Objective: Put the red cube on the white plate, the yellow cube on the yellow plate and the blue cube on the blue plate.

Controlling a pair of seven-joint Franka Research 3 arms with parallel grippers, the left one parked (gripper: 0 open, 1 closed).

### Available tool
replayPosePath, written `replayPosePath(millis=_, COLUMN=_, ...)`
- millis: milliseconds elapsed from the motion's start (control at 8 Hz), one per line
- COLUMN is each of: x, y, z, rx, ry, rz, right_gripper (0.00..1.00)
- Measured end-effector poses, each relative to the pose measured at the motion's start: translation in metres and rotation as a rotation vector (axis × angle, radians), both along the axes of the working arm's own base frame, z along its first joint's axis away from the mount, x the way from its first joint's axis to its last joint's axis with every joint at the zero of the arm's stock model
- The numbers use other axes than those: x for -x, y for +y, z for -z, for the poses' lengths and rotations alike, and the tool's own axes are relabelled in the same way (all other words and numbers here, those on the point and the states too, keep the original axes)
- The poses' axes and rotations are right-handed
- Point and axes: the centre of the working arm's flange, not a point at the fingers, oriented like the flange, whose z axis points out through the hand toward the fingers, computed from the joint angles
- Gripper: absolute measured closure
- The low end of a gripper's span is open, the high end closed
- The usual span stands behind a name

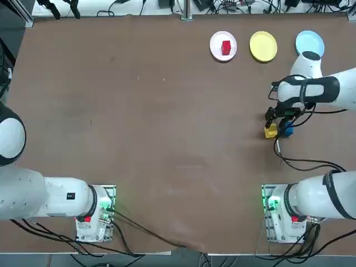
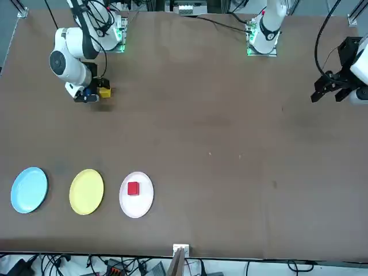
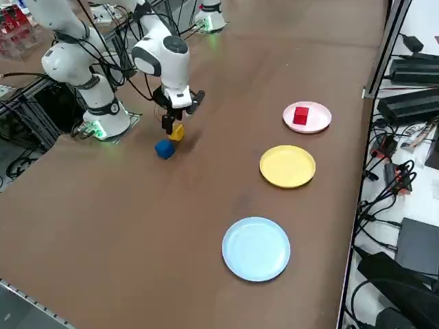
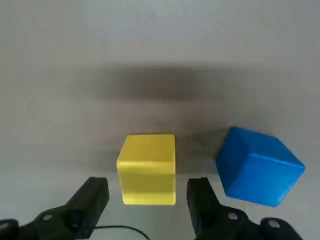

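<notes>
1. My tool [image 4: 148, 186] is wide open and has hold of nothing; its two fingers stand on either side of the yellow cube [image 4: 149, 170], with a gap at both sides.
2. I judge it is placed so in order to take this cube next: the opening lines up with two opposite faces.
3. The yellow cube is on the bench [image 2: 201, 144], well apart from the yellow plate [image 1: 263, 46]. It is plain and solid, with flat faces and slightly rounded edges.
4. The blue cube [image 4: 257, 167] is near it, deep blue, and turned at an angle to it. It lies outside my fingers, so I think the closing can miss it, but a sideways drift could push it.
5. The red cube [image 1: 226, 48] rests on the white plate [image 1: 216, 50], so this part looks done. The blue plate [image 3: 256, 249] waits with nothing on it.
</notes>
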Motion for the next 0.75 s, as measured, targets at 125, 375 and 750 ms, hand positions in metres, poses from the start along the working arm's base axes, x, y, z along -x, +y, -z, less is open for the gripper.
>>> replayPosePath(millis=125, x=0.001, y=0.000, z=0.003, rx=0.001, ry=-0.015, rz=0.001, right_gripper=0.04)
replayPosePath(millis=375, x=0.006, y=-0.001, z=0.022, rx=0.006, ry=-0.047, rz=0.002, right_gripper=0.04)
replayPosePath(millis=750, x=0.012, y=0.000, z=0.044, rx=0.011, ry=-0.039, rz=-0.002, right_gripper=0.19)
